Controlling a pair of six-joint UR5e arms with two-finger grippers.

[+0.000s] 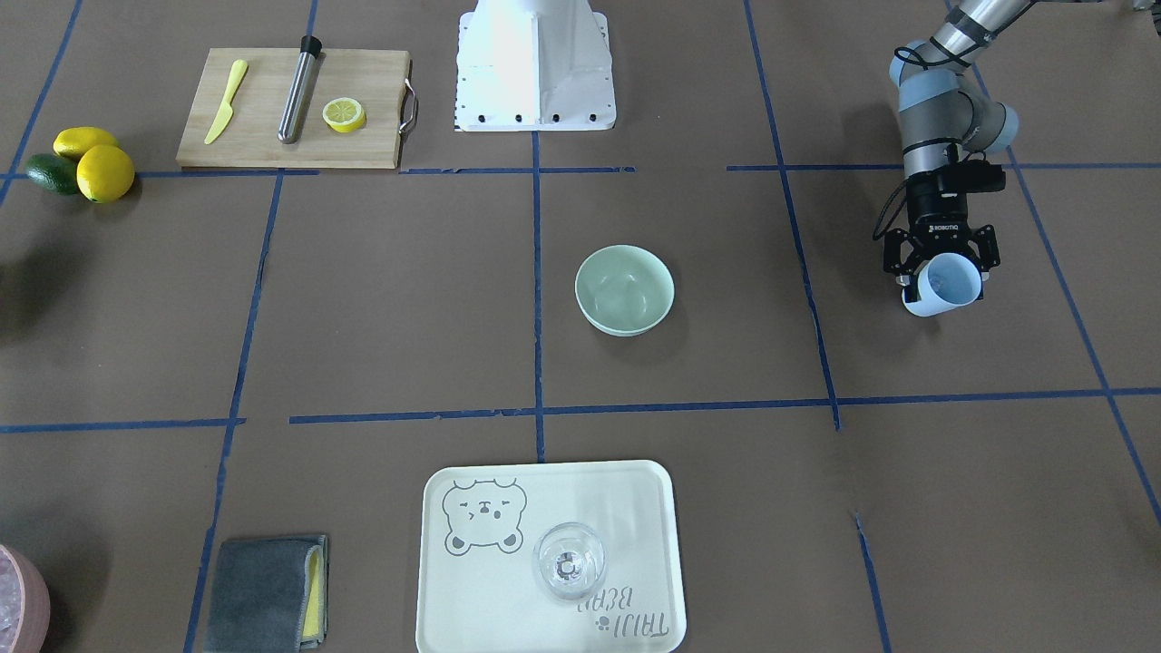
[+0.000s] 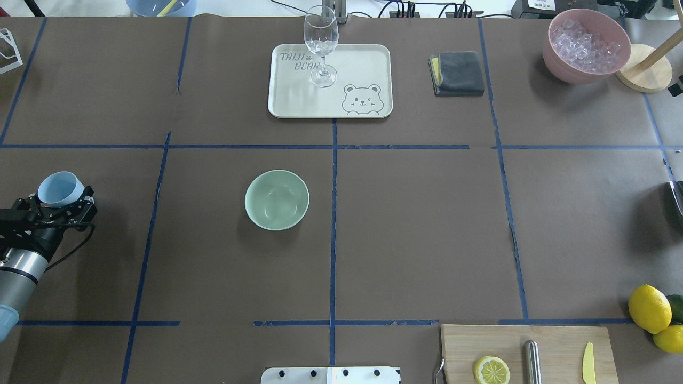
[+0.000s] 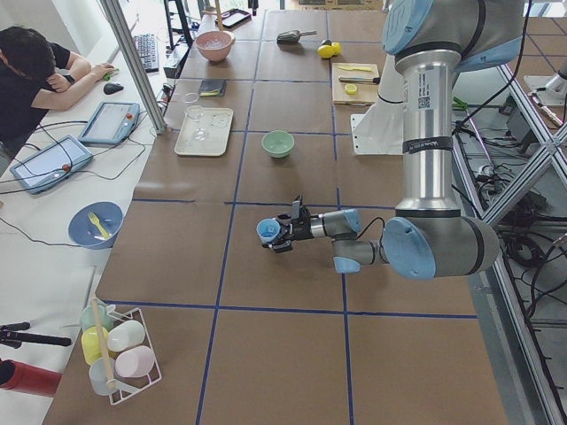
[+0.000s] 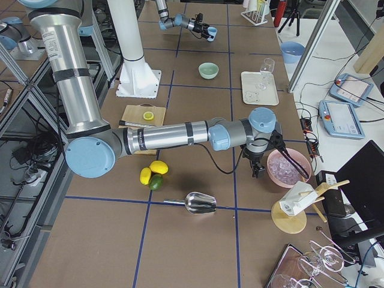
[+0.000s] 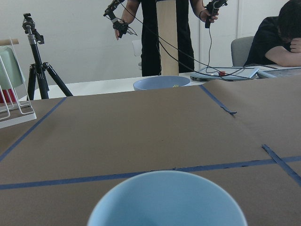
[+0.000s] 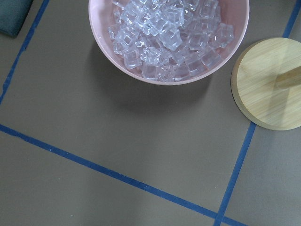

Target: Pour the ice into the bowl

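- The left end effector (image 1: 943, 270) was open around the blue cup (image 2: 58, 188), which was tipped and looked empty, well apart from the bowl (image 1: 626, 325).
- The bowl stood mid-tabletop (image 1: 408, 317), within either arm's reach; it was empty.
- The right end effector (image 4: 258, 171) hung over the pink container (image 2: 557, 64); I could not tell whether its fingers were apart or together.

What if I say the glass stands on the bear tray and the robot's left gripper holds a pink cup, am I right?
Nearly. The cup between the left gripper's open fingers is pale blue, not pink, as the overhead view shows. The glass does stand on the bear tray.
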